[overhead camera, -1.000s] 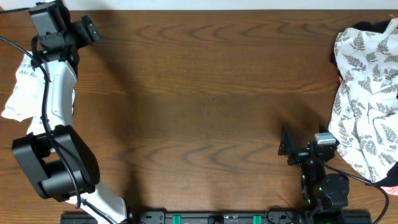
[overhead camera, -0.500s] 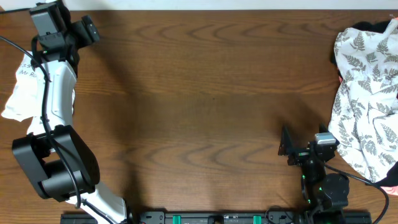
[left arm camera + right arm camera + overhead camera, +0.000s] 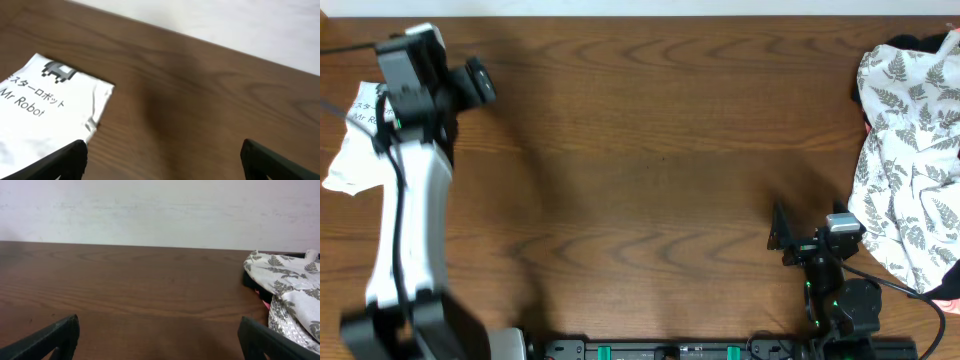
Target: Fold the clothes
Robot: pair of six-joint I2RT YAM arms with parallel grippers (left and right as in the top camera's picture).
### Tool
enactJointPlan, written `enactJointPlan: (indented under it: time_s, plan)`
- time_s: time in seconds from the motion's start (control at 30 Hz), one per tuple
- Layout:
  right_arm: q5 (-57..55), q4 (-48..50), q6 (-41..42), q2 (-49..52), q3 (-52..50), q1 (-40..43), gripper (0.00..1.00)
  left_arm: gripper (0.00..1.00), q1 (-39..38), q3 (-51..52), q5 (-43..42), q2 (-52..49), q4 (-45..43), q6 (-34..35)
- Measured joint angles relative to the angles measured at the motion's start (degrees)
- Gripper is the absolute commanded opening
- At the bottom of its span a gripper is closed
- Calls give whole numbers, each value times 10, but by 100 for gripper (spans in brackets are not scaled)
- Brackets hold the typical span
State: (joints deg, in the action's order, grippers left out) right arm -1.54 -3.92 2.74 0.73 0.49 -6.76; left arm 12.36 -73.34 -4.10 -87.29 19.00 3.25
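The white T-shirt (image 3: 352,150) lies folded at the table's far left edge, its black "Mr Robot" print facing up; it also shows in the left wrist view (image 3: 40,120). My left gripper (image 3: 162,160) is open and empty, its left finger over the shirt's edge, the rest above bare wood. In the overhead view the left arm's head (image 3: 425,80) hangs just right of the shirt. My right gripper (image 3: 160,335) is open and empty, well above the wood at the front right (image 3: 785,232).
A white cloth with grey fern-leaf print (image 3: 910,170) is heaped at the table's right edge over dark and pink items; it also shows in the right wrist view (image 3: 290,295). A white wall runs behind the table's far edge.
My left arm has swung right and toward the front, away from the shirt's top corner. The shirt and my right arm have not moved.
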Motion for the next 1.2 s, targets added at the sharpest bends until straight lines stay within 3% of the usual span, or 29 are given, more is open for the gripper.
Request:
enactJointPlan:
  time_s: [0.47,0.83,0.93,1.2]
  plan:
    - [0,0,0,0,0,0,99,98,-8,387,0,258,-11,0]
    - [0,0,0,0,0,0,99,98,-8,662,-5,376,-278,0]
    - [0,0,0,0,0,0,99,98,-8,712,-15,407,-315,-1]
    - [0,0,0,0,0,0,99,98,-8,730,-22,458,-285,-1]
